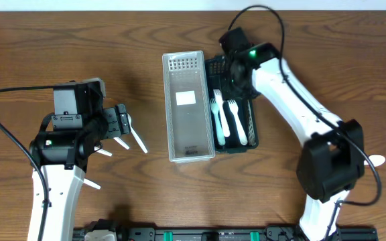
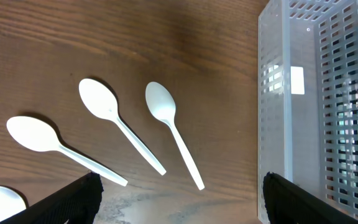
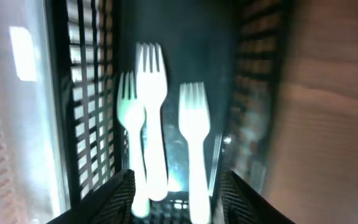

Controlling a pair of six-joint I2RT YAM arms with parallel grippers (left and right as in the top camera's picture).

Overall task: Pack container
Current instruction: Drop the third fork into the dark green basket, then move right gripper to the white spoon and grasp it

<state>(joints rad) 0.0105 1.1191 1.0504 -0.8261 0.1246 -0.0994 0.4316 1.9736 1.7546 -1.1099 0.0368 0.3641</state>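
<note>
Reaches over the dark basket (image 1: 252, 130) with right fingers (image 3: 107, 202) half open; straddles three forks (image 3: 151, 112), apparently untouched through the blur.

White spoons and forks, one see-through basket, one black basket, on a brown table

The table (image 1: 179, 194) is brown wood with darker wavy lines running across it. The spoons (image 2: 98, 99) are plain white. The forks (image 1: 235, 120) are white too (they look a little blue in the right wrist view). The see-through basket (image 1: 167, 107) is pale grey, with rows of small slots on its walls and a white sticker (image 1: 185, 98) inside. The black basket (image 1: 252, 127) has the same rows of slots. The robot arms (image 1: 293, 94) are white with black parts, and a small green light (image 1: 252, 53) glows on the right one.
</note>
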